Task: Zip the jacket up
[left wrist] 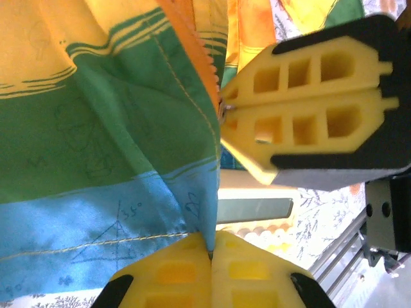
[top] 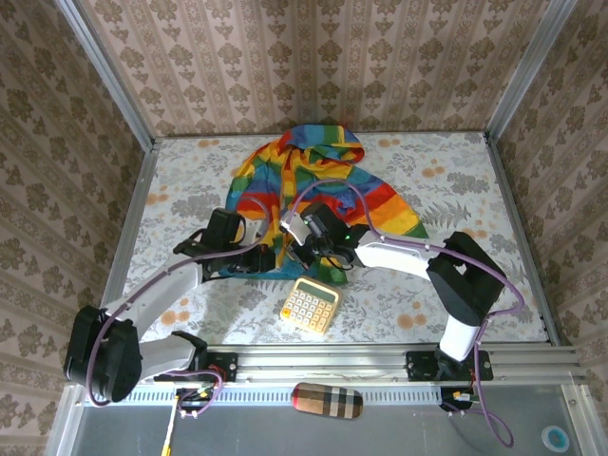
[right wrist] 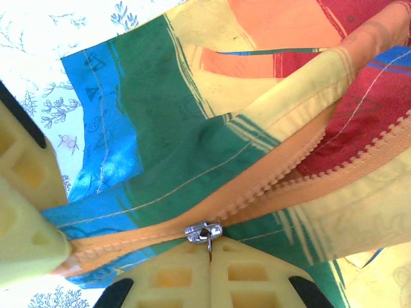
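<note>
Jacket on floral table, damask walls.

Right claw tight on silver zipper pull of jacket.

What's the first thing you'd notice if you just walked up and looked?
The bright rainbow jacket spread over the table's far middle. Both grippers meet at its near edge: the right gripper pinches the silver zipper pull, and the left gripper clamps the blue bottom stripe. A yellow calculator lies just in front.
</note>
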Robot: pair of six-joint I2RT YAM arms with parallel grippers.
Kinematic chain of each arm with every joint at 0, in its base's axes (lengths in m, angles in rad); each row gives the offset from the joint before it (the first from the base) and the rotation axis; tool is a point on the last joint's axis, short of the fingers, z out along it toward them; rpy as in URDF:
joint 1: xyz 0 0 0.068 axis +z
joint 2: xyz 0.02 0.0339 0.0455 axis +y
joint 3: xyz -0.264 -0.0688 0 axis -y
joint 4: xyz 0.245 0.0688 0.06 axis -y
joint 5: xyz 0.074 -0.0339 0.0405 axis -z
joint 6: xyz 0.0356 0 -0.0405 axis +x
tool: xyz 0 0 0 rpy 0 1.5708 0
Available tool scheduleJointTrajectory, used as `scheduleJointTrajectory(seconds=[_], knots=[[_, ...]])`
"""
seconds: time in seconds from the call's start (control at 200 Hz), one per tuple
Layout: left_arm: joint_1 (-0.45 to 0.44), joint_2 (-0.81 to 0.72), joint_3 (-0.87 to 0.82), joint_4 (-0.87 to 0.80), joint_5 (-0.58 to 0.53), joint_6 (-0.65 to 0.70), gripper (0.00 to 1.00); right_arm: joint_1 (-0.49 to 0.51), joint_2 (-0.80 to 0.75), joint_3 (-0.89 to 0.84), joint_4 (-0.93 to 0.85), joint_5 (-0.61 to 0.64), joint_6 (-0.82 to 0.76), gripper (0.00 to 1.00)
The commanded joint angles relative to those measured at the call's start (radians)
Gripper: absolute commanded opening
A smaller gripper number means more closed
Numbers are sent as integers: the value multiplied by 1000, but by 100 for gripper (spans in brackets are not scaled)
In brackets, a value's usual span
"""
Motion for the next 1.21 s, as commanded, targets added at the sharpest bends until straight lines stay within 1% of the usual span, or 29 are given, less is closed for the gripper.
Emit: scheduleJointTrajectory(seconds=[0.0, 0.26, 0.525, 0.745, 1.2], knots=[[-4, -35, -22, -130, -2, 36, 0, -27, 19, 45, -45, 84, -8, 0], [-3, -92, -34, -168, 3, 38, 0, -52, 61, 108, -103, 109, -12, 0], [-4, -149, -70, -176, 2, 21, 0, -80, 136, 232, -157, 103, -20, 0], [-1, -164, -71, -190, 1, 10, 0, -121, 200, 324, -190, 95, -35, 0], [-2, -260, -108, -175, -3, -119, 0, -241, 300, 476, -239, 70, -74, 0]])
